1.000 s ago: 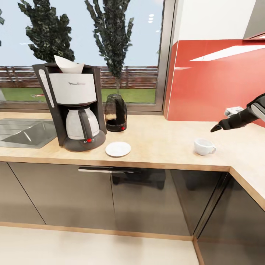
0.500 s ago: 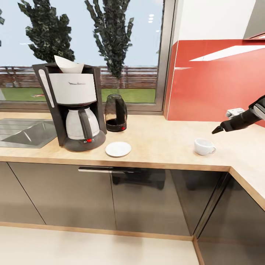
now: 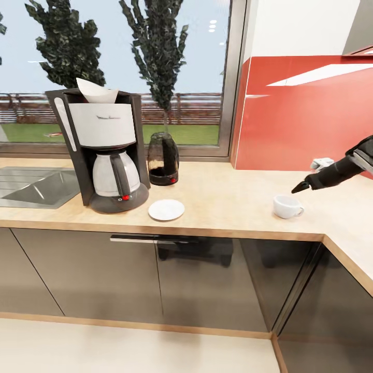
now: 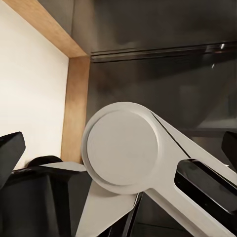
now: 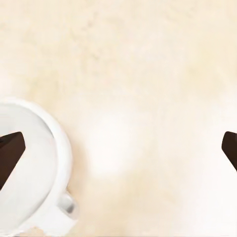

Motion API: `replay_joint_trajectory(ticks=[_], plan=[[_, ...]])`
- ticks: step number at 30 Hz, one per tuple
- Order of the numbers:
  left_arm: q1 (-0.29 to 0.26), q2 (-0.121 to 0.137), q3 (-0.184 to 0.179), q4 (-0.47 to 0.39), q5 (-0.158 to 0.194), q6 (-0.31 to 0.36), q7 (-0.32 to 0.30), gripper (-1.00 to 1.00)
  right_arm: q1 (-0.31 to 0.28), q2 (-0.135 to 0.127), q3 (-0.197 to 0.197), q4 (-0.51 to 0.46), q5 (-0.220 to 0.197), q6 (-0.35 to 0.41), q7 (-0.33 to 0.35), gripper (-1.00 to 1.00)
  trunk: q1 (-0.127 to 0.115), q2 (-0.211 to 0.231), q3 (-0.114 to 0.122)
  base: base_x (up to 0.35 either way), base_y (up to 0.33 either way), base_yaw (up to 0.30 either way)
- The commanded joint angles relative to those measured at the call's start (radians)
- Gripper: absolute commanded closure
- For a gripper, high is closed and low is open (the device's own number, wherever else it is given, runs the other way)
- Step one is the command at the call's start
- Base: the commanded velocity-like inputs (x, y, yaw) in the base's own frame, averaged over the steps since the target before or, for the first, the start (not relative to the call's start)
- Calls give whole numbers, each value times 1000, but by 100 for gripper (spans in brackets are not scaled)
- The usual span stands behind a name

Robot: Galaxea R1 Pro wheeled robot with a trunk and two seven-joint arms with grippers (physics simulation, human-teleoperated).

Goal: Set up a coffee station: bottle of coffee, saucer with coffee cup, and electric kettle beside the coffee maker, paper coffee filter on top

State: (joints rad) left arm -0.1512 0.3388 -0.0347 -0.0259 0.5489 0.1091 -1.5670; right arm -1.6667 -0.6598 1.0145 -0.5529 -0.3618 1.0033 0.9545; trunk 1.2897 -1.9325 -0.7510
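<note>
Window w/ trees behind, red backsplash at right, dark cabinet doors below.

There is one bit of writing to find. It is a small dark line of letters on the white front of the coffee maker, in the upper left of the head view. The letters are too tiny and blurry to read. No other words, numbers or signs can be read on anything else in the pictures.
</note>
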Motion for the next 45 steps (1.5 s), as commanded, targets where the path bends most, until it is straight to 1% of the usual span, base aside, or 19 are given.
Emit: replay_joint_trajectory(ticks=[1,5,8,15,45], plan=[[-1,0,-4,0,2,11,-4,-100,-2,-1,23,-2,-2,3,4,-100,0,-1,-1,0,0,0],[-1,0,-4,0,2,11,-4,-100,-2,-1,75,-2,-3,2,17,-100,0,-1,-1,0,0,0],[-1,0,-4,0,2,11,-4,-100,-2,-1,93,-2,-2,2,33,-100,0,-1,-1,0,0,0],[-1,0,-4,0,2,11,-4,-100,-1,0,102,-1,-2,1,40,-100,0,-1,-1,0,0,0],[-1,0,-4,0,3,11,-4,-100,5,1,102,-1,-2,-1,41,-100,0,-1,-1,12,4,0]])
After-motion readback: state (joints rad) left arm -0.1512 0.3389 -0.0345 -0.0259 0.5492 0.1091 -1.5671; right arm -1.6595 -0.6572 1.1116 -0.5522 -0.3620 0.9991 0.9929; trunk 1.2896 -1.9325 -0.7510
